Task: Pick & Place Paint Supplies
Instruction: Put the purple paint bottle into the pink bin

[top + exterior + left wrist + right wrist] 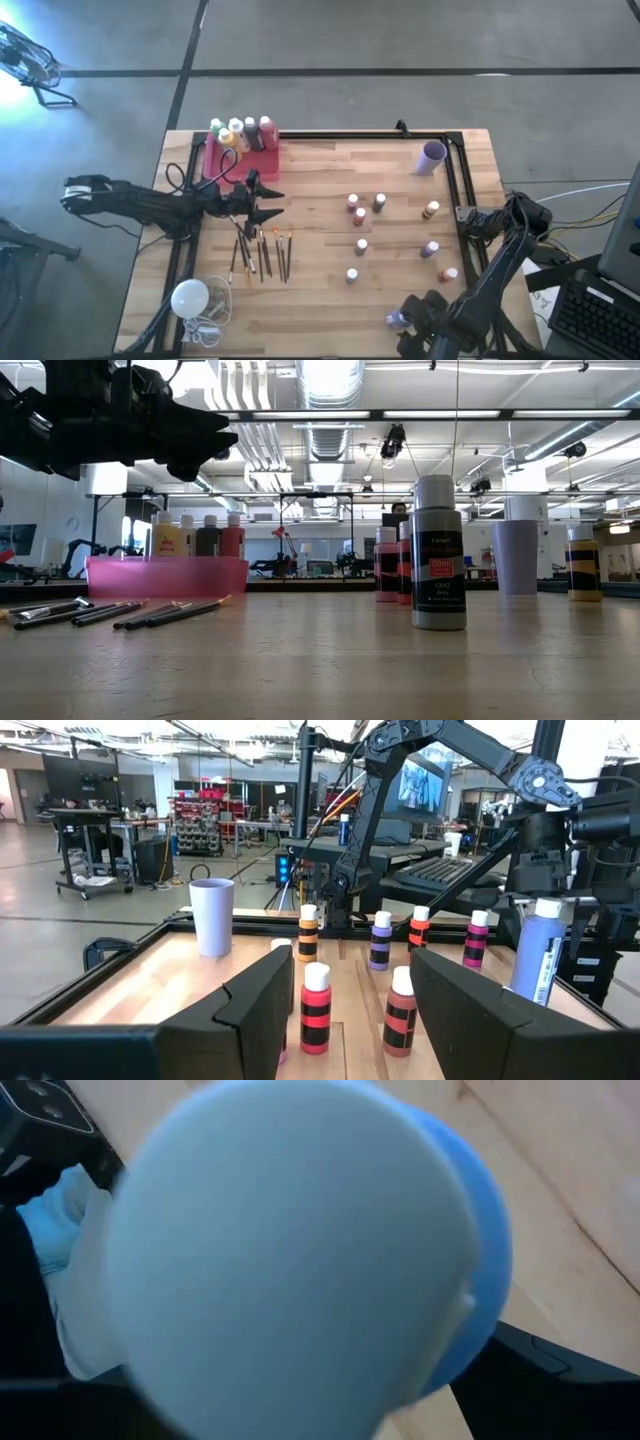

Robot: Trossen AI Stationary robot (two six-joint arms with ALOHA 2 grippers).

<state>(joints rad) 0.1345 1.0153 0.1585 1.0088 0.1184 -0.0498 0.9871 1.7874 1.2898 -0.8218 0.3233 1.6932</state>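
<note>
A purple-blue paint bottle (397, 320) with a white cap (290, 1250) stands upright near the table's near edge, right of middle. My right gripper (408, 314) hangs over it, pointing steeply down and open, its dark fingers on either side of the bottle. My left gripper (268, 202) is open and level above the dark paintbrushes (262, 252), which lie flat on the table. Several small white-capped bottles (360, 220) stand on the wood right of middle. A pink tray (240, 160) at the far left holds more bottles. My right gripper comes at the purple-blue bottle (533, 960) from above, with the cap and the blue body (485, 1270) between its fingers. The bottle fills the wrist view and hides the fingers' inner faces, so I cannot tell whether they touch it.
A lilac cup (432, 156) stands at the far right corner. A white round bulb (190, 297) with a cord lies at the near left. A black metal frame (455, 190) runs along the table's edges. Bare wood lies between the brushes and the bottles.
</note>
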